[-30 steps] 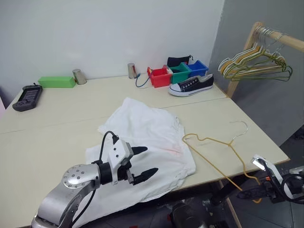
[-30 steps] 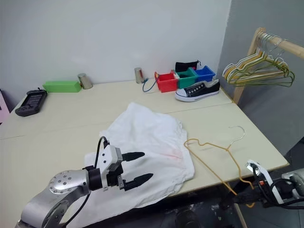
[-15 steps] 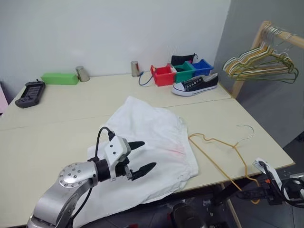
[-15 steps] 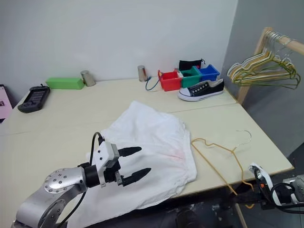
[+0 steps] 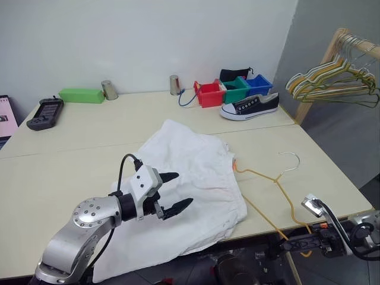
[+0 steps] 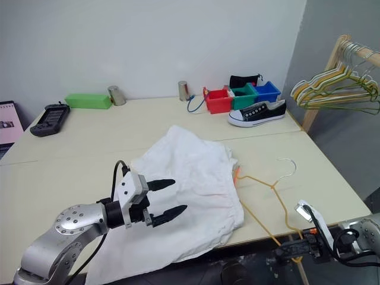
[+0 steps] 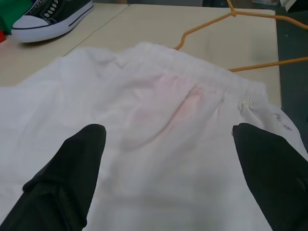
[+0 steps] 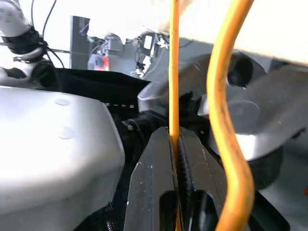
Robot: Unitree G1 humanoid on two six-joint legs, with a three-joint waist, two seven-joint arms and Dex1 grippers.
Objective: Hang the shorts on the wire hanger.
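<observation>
From the head cameras: the shorts [image 5: 190,178] lie spread on the table [image 5: 71,160], the wire hanger [image 5: 267,184] with its far end tucked in at their waistband, its lower corner past the table edge in the right gripper [image 5: 297,243]. The left gripper [image 5: 172,193] hovers over the cloth, fingers spread wide, holding nothing. Judged step: sliding hanger into the waistband; next calls for pushing the wire further in.

The left wrist view adds the gathered waistband and a pink tinge between its fingers [image 7: 72,168].

The right wrist view alone confirms the jaws pinched tight on the orange wire.
</observation>
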